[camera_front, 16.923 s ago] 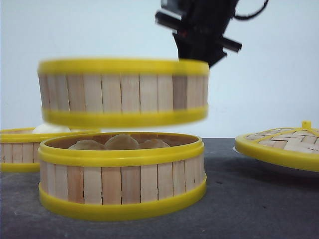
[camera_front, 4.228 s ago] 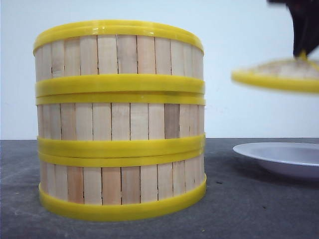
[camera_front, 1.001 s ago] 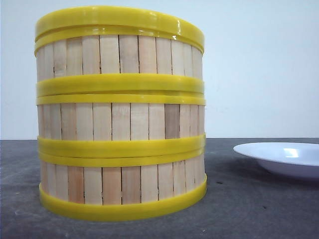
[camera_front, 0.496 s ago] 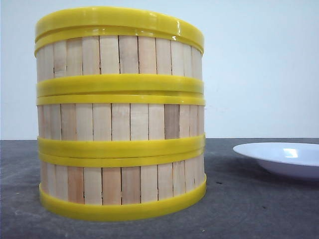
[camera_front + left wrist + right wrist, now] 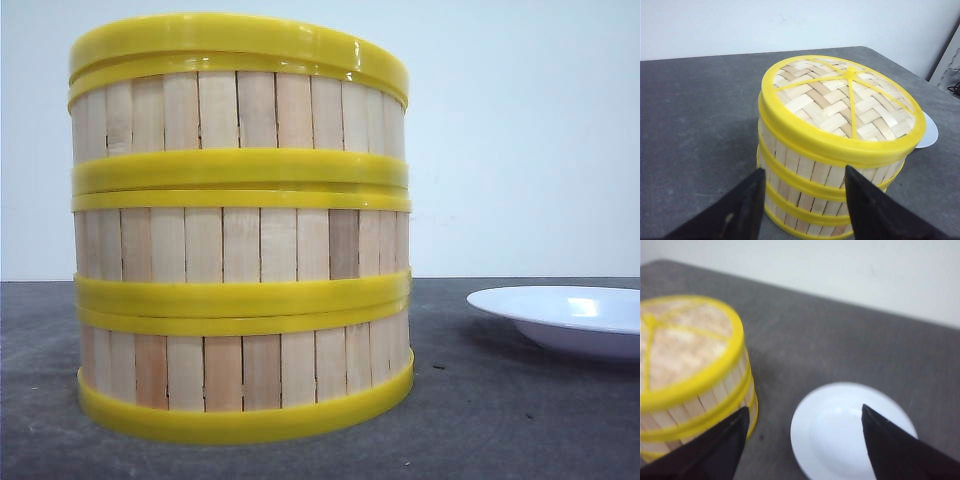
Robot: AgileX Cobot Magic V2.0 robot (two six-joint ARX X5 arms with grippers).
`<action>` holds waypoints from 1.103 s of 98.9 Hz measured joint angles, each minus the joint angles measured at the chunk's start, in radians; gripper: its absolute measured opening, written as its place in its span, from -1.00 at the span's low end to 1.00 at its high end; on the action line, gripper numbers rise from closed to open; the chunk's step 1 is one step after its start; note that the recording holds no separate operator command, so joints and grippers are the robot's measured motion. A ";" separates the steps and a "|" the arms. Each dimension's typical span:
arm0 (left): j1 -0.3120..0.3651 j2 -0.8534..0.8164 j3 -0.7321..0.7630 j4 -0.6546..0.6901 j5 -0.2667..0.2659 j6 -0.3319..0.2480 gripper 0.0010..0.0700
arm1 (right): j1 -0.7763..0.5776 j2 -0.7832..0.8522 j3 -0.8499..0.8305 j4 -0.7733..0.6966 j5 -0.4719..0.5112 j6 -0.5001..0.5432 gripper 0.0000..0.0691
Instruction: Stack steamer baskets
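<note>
Three steamer baskets (image 5: 240, 240) stand stacked in one column on the dark table, each with light-wood slats and yellow rims. A woven lid (image 5: 842, 102) with a yellow rim and knob caps the stack. The stack (image 5: 810, 180) also shows in the left wrist view, where my left gripper (image 5: 804, 172) hangs open above and short of it, holding nothing. In the right wrist view my right gripper (image 5: 804, 412) is open and empty above the table, between the stack (image 5: 690, 365) and a white plate. Neither gripper shows in the front view.
A white plate (image 5: 570, 315) lies on the table to the right of the stack, bare inside; the plate (image 5: 850, 430) sits under my right gripper. The table's far edge meets a pale wall.
Across the last second nothing moves. Before that, the stack grew from one basket held above another to three baskets, and the lid went from the plate onto the stack's top.
</note>
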 joint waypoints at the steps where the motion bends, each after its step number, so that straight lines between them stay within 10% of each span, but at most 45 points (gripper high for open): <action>1: 0.000 0.000 0.000 0.002 0.000 0.000 -0.16 | 0.000 -0.005 -0.006 -0.002 0.000 0.004 0.27; 28: 0.000 0.000 0.000 0.003 0.000 0.000 -0.17 | 0.000 -0.050 -0.028 0.013 -0.001 0.037 0.22; 51: 0.000 0.000 0.000 0.008 0.000 0.002 -0.92 | 0.000 -0.047 -0.028 0.012 -0.008 0.037 -0.91; 109: 0.000 0.000 0.000 0.009 0.000 0.003 -0.95 | 0.000 -0.046 -0.028 0.012 -0.011 0.037 -0.99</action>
